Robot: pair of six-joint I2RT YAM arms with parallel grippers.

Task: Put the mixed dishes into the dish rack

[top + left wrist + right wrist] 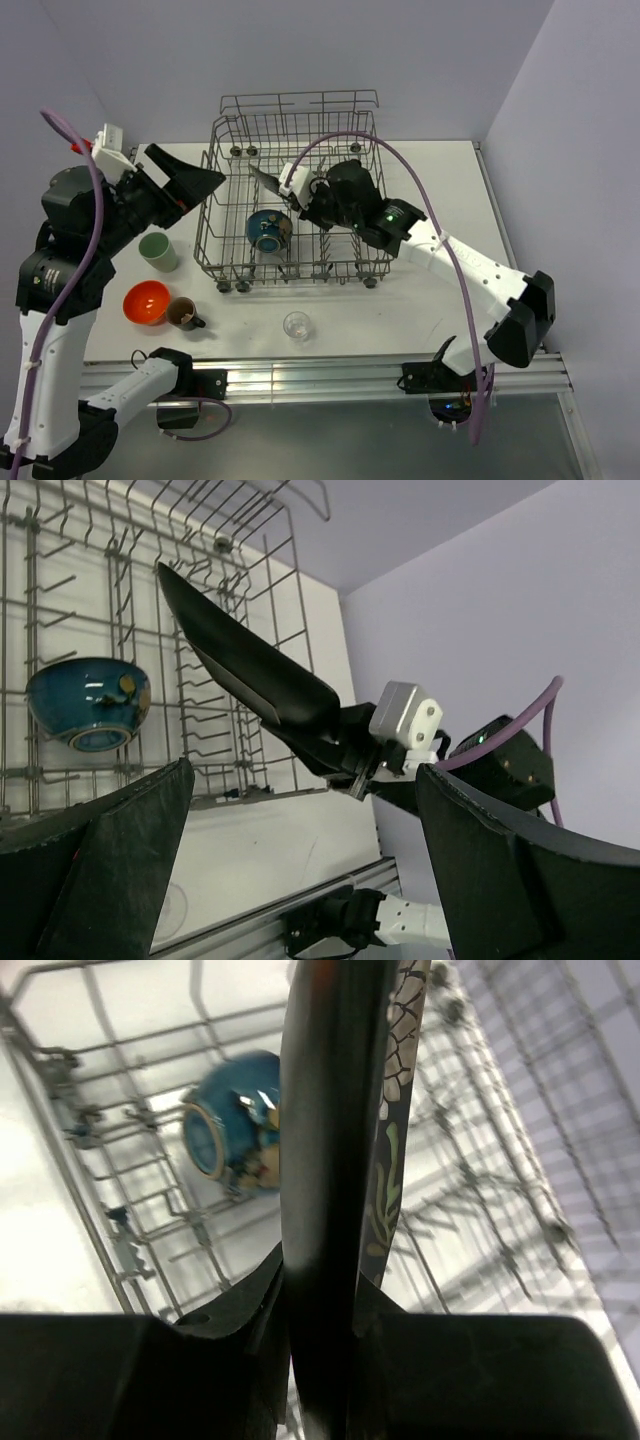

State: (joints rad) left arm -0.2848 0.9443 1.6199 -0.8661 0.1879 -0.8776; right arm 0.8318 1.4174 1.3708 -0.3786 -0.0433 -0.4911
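Dish rack stands on the table toward the far edge, about midway between the left and right edges.

Loaded: one item. The blue round bowl lies on its side among the tines, in the near-left part of the rack.

In hand: the black square plate. The right claw grips it by one edge and holds it on edge above the rack interior, not yet seated between tines.

The left claw is spread wide and holds nothing; it hovers just outside the rack's left wall.

Not loaded: four items. The pale green cup, small orange bowl and dark brown mug stand toward the near-left corner. The small clear glass stands by the near edge, near its middle.

Assessment: the task is in its early part.
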